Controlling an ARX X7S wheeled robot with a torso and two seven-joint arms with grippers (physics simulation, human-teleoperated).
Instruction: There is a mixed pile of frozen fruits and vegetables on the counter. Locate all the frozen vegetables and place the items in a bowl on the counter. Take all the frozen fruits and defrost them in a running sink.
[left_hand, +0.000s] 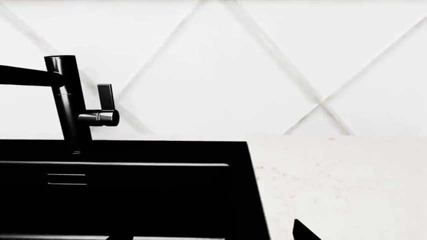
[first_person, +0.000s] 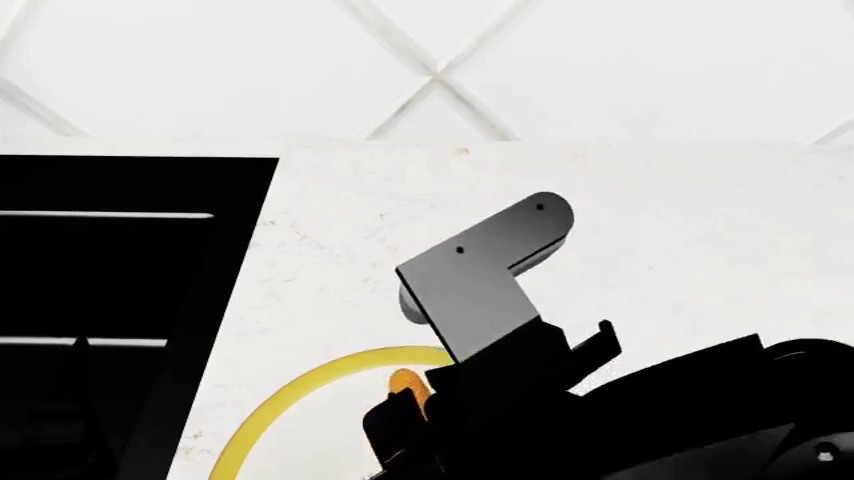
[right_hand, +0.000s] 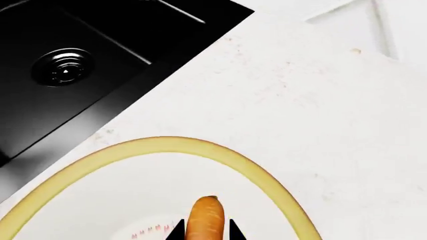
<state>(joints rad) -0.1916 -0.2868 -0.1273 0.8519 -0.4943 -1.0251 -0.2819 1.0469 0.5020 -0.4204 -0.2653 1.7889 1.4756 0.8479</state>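
My right gripper (right_hand: 205, 230) is shut on a small orange carrot (right_hand: 205, 219), one of the frozen vegetables, and holds it over the inside of the bowl (right_hand: 257, 172), a white dish with a yellow rim. In the head view the carrot (first_person: 406, 385) peeks out beside the right arm above the bowl's rim (first_person: 287, 405). Left of the bowl lies the black sink (right_hand: 100, 60) with its round drain (right_hand: 64, 66). My left gripper (left_hand: 213, 236) hangs at the sink's edge; one fingertip (left_hand: 304, 232) shows far off centre, so it is open and empty. The frozen fruits and the mixed pile are out of view.
The black faucet (left_hand: 67, 100) with its side lever (left_hand: 107, 100) stands at the sink's back edge; no water shows. White speckled counter (first_person: 667, 230) runs to the diamond-tiled wall (first_person: 441, 60). The right arm's grey bracket (first_person: 481, 275) covers part of the bowl.
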